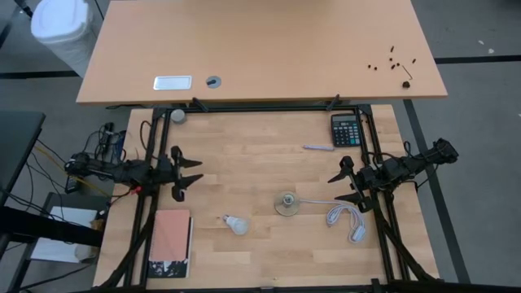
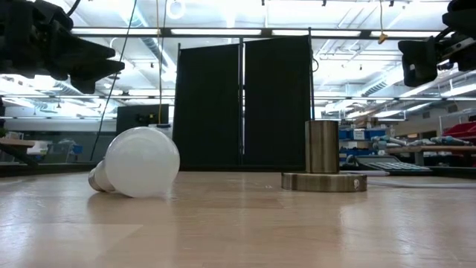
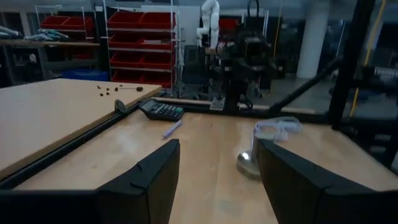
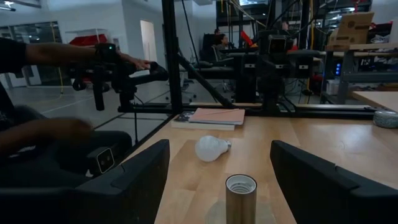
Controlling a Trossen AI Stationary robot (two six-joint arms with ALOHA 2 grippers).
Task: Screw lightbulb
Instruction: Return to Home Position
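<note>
Left gripper [image 1: 198, 172]: at 9 o'clock of the table [image 1: 260, 163], raised off the wood, fingers about half open, nothing between them. Clock read on the high view, 12 at the far edge.

Right gripper [image 1: 335, 188]: at 3 o'clock, also off the wood, fingers wide apart and empty. The two face each other across the middle.

Lightbulb [image 1: 236, 224]: lies on its side on the bare wood, near the centre at about 7 o'clock, free of both grippers. Small, pear-shaped. Matte white globe, smooth, with a soft shine on top in the low view. It narrows to a short greyish ribbed screw base that points toward 10 o'clock; the globe end points toward 4. Globe touches the table; the base tilts slightly clear of it.

Socket [image 1: 286, 203]: at 2 o'clock of the lightbulb, near but apart. Upright metal tube on a round flat disc, mouth open upward, empty.

Cord [image 1: 342, 216]: white, runs from the socket toward 4 o'clock and ends in a loose coil below the right gripper.

Calculator [image 1: 345, 129]: dark, at 1 o'clock near the far edge. Pen [image 1: 318, 147] lies just at its 7 o'clock.

Notebook [image 1: 171, 242]: salmon cover, at 8 o'clock by the near left corner, well apart from the lightbulb.

Person [image 4: 37, 56]: shows in the right wrist view beyond the table's left side, dark sleeve, arm stretched out.
</note>
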